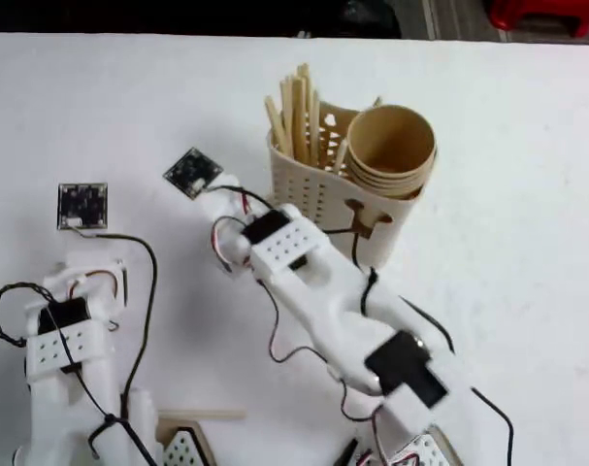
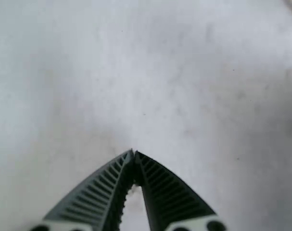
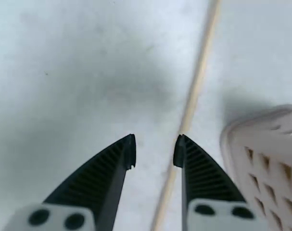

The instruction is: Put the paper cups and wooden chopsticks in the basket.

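Observation:
A cream perforated basket (image 1: 318, 189) stands mid-table, holding several upright wooden chopsticks (image 1: 296, 112) and a stack of paper cups (image 1: 391, 146). My right arm (image 1: 304, 257) stretches up to the basket's left side. In the right wrist view my right gripper (image 3: 154, 144) is open just above the table. A loose chopstick (image 3: 196, 86) lies flat there, passing close by the inner edge of one fingertip (image 3: 180, 144), with the basket wall (image 3: 266, 159) beside it. My left gripper (image 2: 134, 154) is shut on nothing over bare table.
My left arm (image 1: 66, 320) rests at the table's left. Another chopstick (image 1: 202, 415) lies near the front edge between the arm bases. Loose cables trail around both arms. White table stretches to the right of the basket.

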Robot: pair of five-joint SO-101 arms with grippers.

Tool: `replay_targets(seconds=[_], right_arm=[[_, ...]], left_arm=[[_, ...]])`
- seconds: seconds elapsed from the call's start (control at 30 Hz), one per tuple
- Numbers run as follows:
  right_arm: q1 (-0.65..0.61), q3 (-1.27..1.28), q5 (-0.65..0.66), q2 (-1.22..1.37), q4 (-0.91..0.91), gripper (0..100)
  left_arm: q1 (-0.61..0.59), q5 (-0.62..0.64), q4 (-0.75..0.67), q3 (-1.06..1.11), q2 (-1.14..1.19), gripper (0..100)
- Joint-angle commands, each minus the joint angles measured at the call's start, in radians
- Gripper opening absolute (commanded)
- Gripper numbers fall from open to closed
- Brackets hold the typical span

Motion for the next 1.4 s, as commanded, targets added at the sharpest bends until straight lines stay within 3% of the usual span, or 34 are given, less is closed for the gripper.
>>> replay_targets(seconds=[0.0, 0.37, 0.47, 0.9, 1.37], right_arm=[[0.041, -0.117, 0.003, 0.065, -0.016, 13.8], [0.048, -0.295, 0.003, 0.32, 0.012, 10.8], [0.048, -0.37, 0.011, 0.358, 0.093, 0.9], [0.054, -0.775, -0.009, 0.41, 0.656, 1.8], [0.048, -1.269, -0.203, 0.397, 0.915, 1.8]], left_arm=[[-0.008, -0.012, -0.023, -0.006, -0.03, 2], [-0.008, -0.012, -0.023, -0.008, -0.03, 2], [-0.008, -0.012, -0.038, -0.005, -0.03, 2], [-0.008, -0.012, -0.048, -0.003, -0.03, 2], [-0.008, -0.012, -0.046, -0.003, -0.03, 2]])
